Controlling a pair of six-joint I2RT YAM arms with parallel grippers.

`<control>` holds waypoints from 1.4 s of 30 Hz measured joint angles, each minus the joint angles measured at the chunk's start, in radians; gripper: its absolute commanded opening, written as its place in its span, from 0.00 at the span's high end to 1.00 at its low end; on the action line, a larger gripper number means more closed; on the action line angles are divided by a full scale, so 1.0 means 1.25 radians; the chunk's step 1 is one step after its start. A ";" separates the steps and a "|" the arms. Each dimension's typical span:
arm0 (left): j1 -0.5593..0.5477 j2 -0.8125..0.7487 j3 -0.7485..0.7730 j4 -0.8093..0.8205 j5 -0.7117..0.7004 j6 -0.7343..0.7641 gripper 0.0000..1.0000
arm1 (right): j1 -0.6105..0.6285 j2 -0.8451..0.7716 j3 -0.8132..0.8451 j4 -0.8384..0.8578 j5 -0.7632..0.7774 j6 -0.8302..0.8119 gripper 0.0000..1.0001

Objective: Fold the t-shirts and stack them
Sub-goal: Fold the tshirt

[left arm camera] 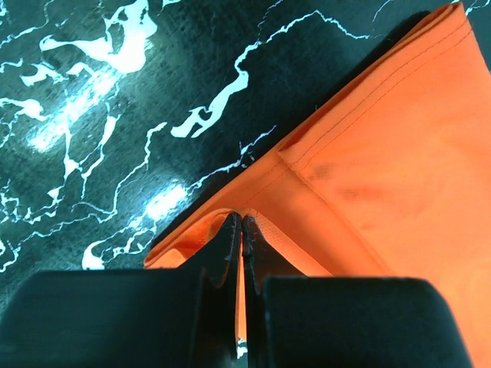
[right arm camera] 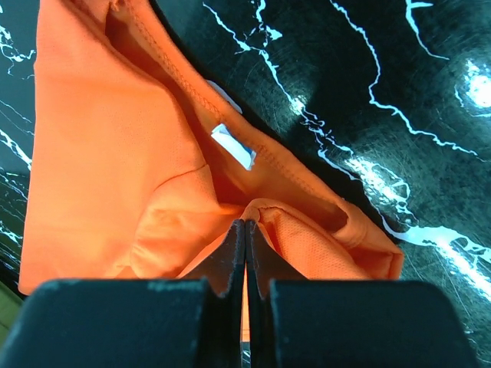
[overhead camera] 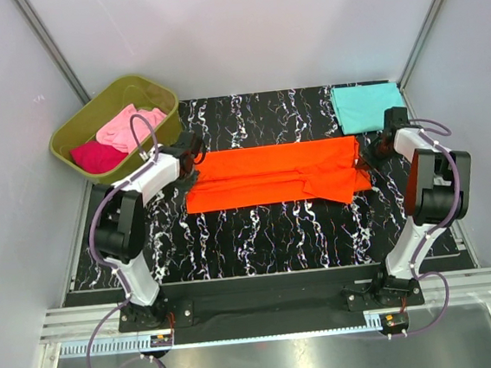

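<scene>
The orange t-shirt [overhead camera: 275, 174] is laid out across the frame's centre; its left end is clamped by the left gripper [left arm camera: 242, 224], its right end by the right gripper [right arm camera: 245, 226]; the teal t-shirt [overhead camera: 368, 105] is seen folded at upper right.

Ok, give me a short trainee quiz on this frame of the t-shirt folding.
1. True or false: the left hand and right hand are each shut on the orange t-shirt.
2. Fill in: the tub holds the pink t-shirt and a ___ one.
3. Where is the teal t-shirt? A in the tub; B folded at the table's far right corner; C on the orange t-shirt.
Key: 1 true; 2 magenta t-shirt; 3 B.
</scene>
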 measured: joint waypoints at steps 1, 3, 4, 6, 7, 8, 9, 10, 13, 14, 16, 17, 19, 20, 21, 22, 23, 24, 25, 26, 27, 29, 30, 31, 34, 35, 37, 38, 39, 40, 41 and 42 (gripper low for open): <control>0.001 0.006 0.006 -0.001 0.000 0.002 1.00 | 0.000 0.003 0.000 0.001 -0.002 0.000 1.00; 0.003 0.018 0.015 -0.001 -0.001 0.002 1.00 | 0.000 0.005 0.000 0.003 -0.005 0.001 1.00; 0.004 0.021 0.016 -0.002 -0.002 0.002 1.00 | 0.000 0.005 0.000 0.003 -0.007 0.001 1.00; 0.006 0.024 0.018 -0.006 -0.005 0.001 1.00 | 0.000 0.005 0.000 0.007 -0.009 0.002 1.00; 0.007 0.026 0.018 -0.009 -0.007 0.001 1.00 | 0.000 0.005 0.000 0.008 -0.010 0.002 1.00; 0.007 0.027 0.020 -0.013 -0.009 0.001 1.00 | 0.000 0.005 0.001 0.009 -0.013 0.003 1.00; 0.007 0.028 0.023 -0.018 -0.012 0.001 1.00 | 0.000 0.005 0.001 0.009 -0.015 0.003 1.00; 0.008 0.031 0.028 -0.022 -0.014 0.001 1.00 | 0.000 0.005 0.001 0.009 -0.017 0.004 1.00; 0.009 0.038 0.045 -0.028 -0.018 0.001 1.00 | 0.000 0.005 0.002 0.009 -0.022 0.008 1.00; 0.009 0.040 0.051 -0.030 -0.019 0.001 1.00 | 0.000 0.005 0.004 0.009 -0.022 0.009 1.00; 0.010 0.041 0.059 -0.032 -0.020 0.001 1.00 | 0.001 0.004 0.009 0.009 -0.023 0.012 1.00; 0.011 0.041 0.062 -0.033 -0.022 0.001 1.00 | 0.002 0.004 0.012 0.010 -0.023 0.014 1.00; 0.011 0.042 0.068 -0.037 -0.023 0.001 1.00 | 0.003 0.002 0.015 0.013 -0.023 0.017 1.00; 0.011 0.042 0.070 -0.039 -0.024 0.001 1.00 | 0.004 0.002 0.017 0.014 -0.024 0.019 1.00; 0.011 0.042 0.074 -0.042 -0.026 0.001 1.00 | 0.004 0.002 0.020 0.014 -0.026 0.020 1.00; 0.011 0.045 0.078 -0.044 -0.028 0.001 1.00 | 0.004 0.002 0.025 0.014 -0.029 0.021 1.00; 0.011 0.049 0.085 -0.045 -0.031 0.001 1.00 | 0.005 0.002 0.029 0.014 -0.030 0.022 1.00; 0.012 0.056 0.092 -0.046 -0.034 0.001 1.00 | 0.005 0.002 0.034 0.014 -0.033 0.023 1.00; 0.012 0.063 0.098 -0.046 -0.036 0.001 1.00 | 0.005 0.002 0.040 0.014 -0.037 0.023 1.00; 0.012 0.072 0.106 -0.046 -0.040 0.002 1.00 | 0.005 0.002 0.047 0.014 -0.038 0.023 1.00; 0.013 0.081 0.113 -0.048 -0.042 0.002 1.00 | 0.005 0.003 0.055 0.014 -0.040 0.023 1.00; 0.013 0.099 0.128 -0.053 -0.047 0.003 1.00 | 0.005 0.010 0.071 0.017 -0.041 0.023 1.00; 0.014 0.109 0.137 -0.056 -0.049 0.004 0.91 | 0.005 0.016 0.077 0.020 -0.042 0.023 0.98; 0.014 0.118 0.145 -0.060 -0.052 0.009 0.84 | 0.005 0.023 0.082 0.021 -0.042 0.023 0.95; 0.017 0.131 0.160 -0.071 -0.063 0.018 0.66 | 0.005 0.046 0.097 0.020 -0.044 0.019 0.80; 0.018 0.131 0.163 -0.079 -0.070 0.020 0.65 | 0.005 0.052 0.103 0.020 -0.044 0.017 0.77; 0.020 0.129 0.173 -0.089 -0.084 0.030 0.64 | 0.005 0.054 0.110 0.020 -0.043 0.013 0.70; 0.020 0.126 0.176 -0.089 -0.090 0.036 0.64 | 0.005 0.053 0.116 0.020 -0.042 0.010 0.69; 0.020 0.121 0.177 -0.089 -0.096 0.043 0.64 | 0.005 0.049 0.118 0.021 -0.040 0.008 0.68; 0.020 0.111 0.177 -0.092 -0.099 0.053 0.64 | 0.005 0.042 0.118 0.018 -0.037 0.008 0.67; 0.020 0.100 0.177 -0.096 -0.099 0.061 0.64 | 0.005 0.033 0.117 0.013 -0.033 0.008 0.67; 0.020 0.085 0.177 -0.098 -0.099 0.072 0.64 | 0.005 0.019 0.112 0.013 -0.027 0.008 0.67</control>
